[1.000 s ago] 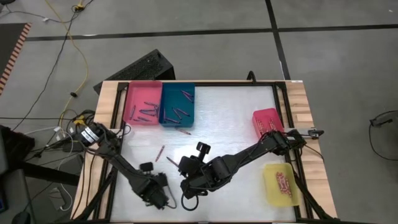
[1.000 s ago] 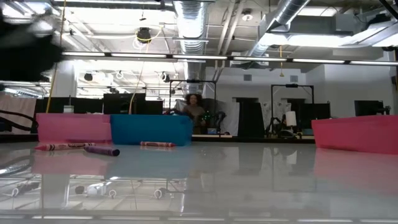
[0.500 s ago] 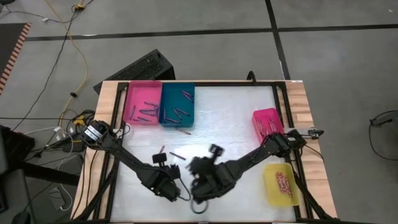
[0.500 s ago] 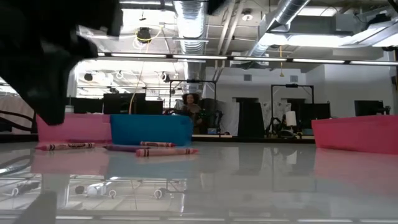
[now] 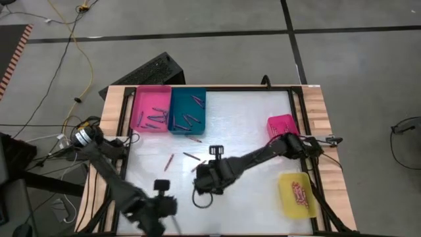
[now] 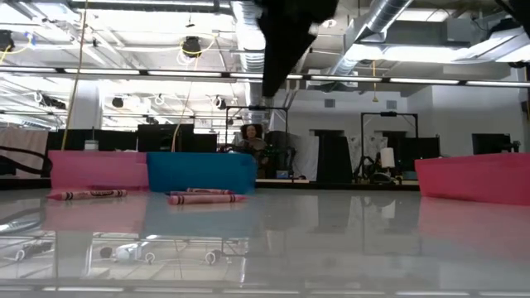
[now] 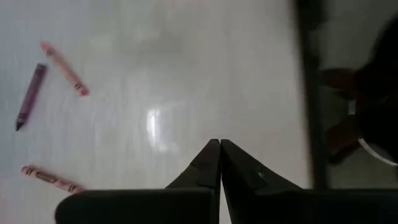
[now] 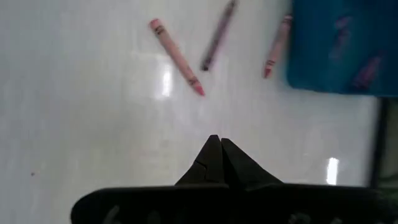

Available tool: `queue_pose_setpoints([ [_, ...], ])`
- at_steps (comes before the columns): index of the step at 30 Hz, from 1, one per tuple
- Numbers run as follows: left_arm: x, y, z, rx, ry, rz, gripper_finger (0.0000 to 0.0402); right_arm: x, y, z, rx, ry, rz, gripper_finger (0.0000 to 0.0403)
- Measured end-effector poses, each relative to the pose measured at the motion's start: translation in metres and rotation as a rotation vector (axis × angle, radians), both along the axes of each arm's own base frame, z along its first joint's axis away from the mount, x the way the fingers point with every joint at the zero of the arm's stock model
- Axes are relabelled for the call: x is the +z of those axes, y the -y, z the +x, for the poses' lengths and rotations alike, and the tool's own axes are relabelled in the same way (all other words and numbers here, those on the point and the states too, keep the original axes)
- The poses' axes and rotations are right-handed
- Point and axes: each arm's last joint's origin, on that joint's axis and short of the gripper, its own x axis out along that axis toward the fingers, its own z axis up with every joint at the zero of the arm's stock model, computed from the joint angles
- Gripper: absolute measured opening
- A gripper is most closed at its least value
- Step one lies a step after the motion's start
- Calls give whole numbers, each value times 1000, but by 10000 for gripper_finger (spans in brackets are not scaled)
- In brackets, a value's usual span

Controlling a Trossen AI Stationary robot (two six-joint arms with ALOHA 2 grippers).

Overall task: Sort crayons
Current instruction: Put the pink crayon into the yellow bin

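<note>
Overhead, right tool (image 5: 198, 176) pinched empty near loose crayons (image 5: 191, 156); left tool (image 5: 158, 220) likewise empty, at table's front edge.

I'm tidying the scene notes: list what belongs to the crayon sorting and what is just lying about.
Belongs:
- loose crayons
- pink tray
- blue tray
- red tray
- yellow tray

Lying about:
- black speckled box
- yellow cable

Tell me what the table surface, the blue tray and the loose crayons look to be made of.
Table surface: smooth, glossy white sheet, perhaps laminate; it mirrors the ceiling lights. Wooden slats edge it.
Blue tray: likely moulded plastic; uniform colour, thin straight walls, dull sheen.
Loose crayons: probably wax sticks in matte paper wrappers, with dark printed bands near the ends.
</note>
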Motion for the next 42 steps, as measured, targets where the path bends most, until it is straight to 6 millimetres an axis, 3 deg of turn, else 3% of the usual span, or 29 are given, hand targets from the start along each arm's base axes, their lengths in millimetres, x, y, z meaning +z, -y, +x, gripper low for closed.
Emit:
queue_pose_setpoints([
  [4,28,11,-38,-20,135,-30,0,-12,25,19,75,-9,126,17],
  [8,48,20,-75,-16,297,-30,0,-28,44,38,168,58,175,67],
  [16,55,36,-120,-2,491,-35,29,-46,64,56,235,171,270,169],
  [21,41,40,-135,37,572,-37,78,-63,60,53,310,130,274,192],
  [27,11,41,-146,86,660,-52,121,-81,51,47,379,48,252,193],
  [35,-32,37,-144,152,634,-147,110,-84,57,46,376,28,261,193],
  [42,-53,31,-140,189,630,-175,101,-86,62,47,370,23,263,184],
])
